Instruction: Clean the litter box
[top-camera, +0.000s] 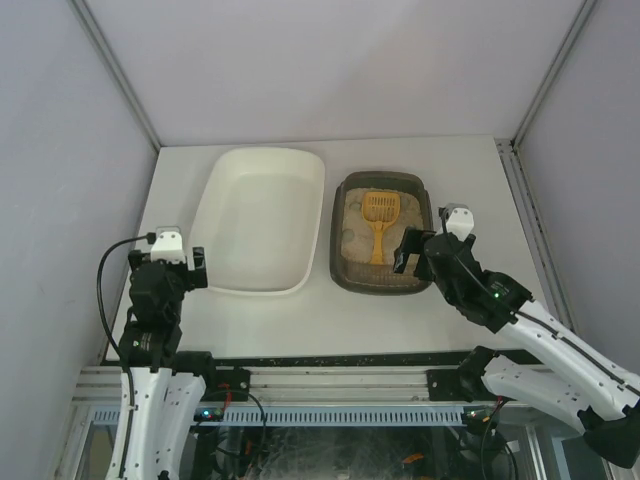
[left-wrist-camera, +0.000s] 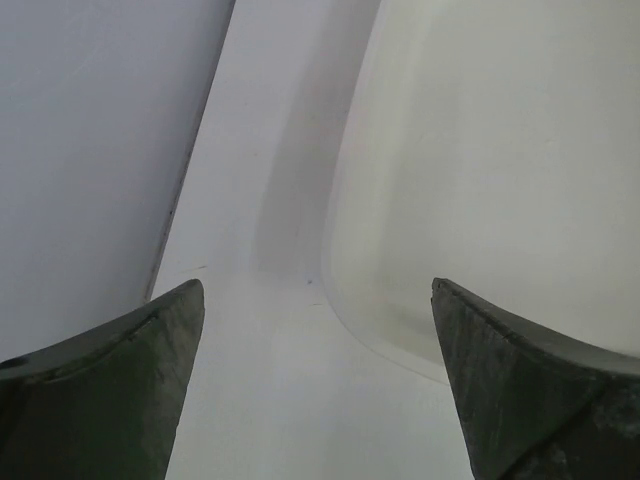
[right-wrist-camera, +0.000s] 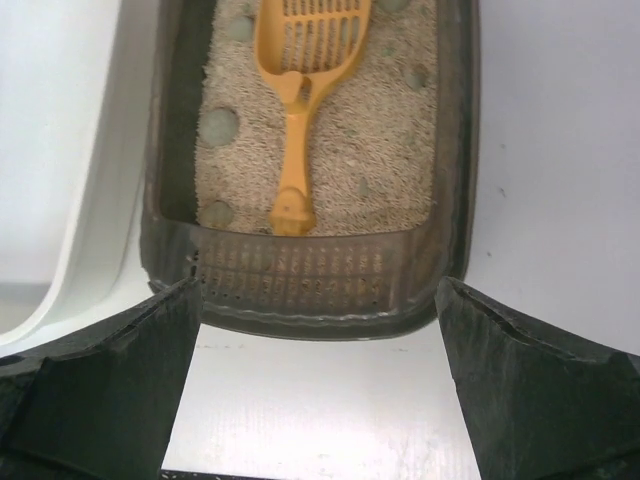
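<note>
Top external showed a smooth white surface (top-camera: 400, 320), pale walls (top-camera: 60, 120); glossy rounded tub (top-camera: 258, 290) beside the grainy-filled litter box (top-camera: 380, 287). Left end effector (top-camera: 197, 266) and right end effector (top-camera: 405, 250) sat spread, empty.

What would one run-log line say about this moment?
left gripper: open, beside white tub | right gripper: open, before litter box | yellow scoop: lying in litter, untouched

We get bright, even, diffuse light from above; the white table (top-camera: 300, 320) and walls look a bit washed out. A soft shadow lies left of the tub (left-wrist-camera: 500, 150). Top view is sharp, with lines straight to the edges. In the wrist views the near fingers (right-wrist-camera: 100, 390) are dark and blurred, the litter box (right-wrist-camera: 300, 290) in focus.
</note>
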